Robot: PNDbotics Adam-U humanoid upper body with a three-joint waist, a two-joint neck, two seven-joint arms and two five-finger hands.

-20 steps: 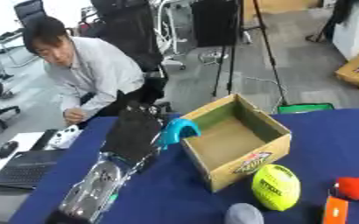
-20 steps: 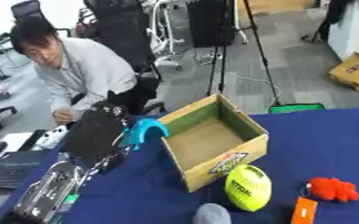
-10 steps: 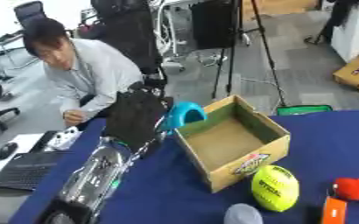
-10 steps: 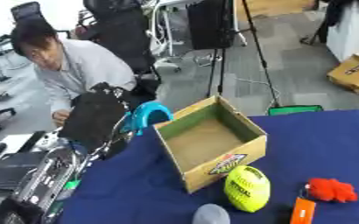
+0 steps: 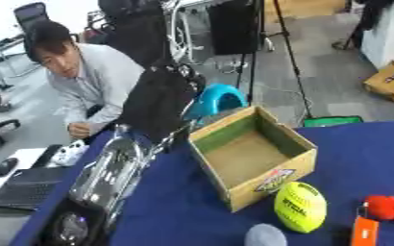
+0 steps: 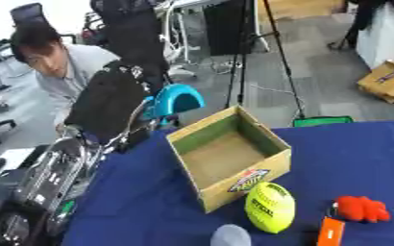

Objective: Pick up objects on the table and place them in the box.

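The left hand is blurred, its fingers hidden behind a blue ring-shaped thing, perhaps tape. At the bottom edge, a grey round object and an orange item are cut off.

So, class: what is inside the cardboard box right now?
The cardboard box shows only its bare brown floor. The near wall hides the floor strip just behind it. The left hand holds a blue object beside it.

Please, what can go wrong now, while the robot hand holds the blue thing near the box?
The left robot hand holds the blue object beyond the box's far left corner, not over its opening; released here, it would likely miss. Lowering it could also knock the rim and push the box toward the yellow ball.
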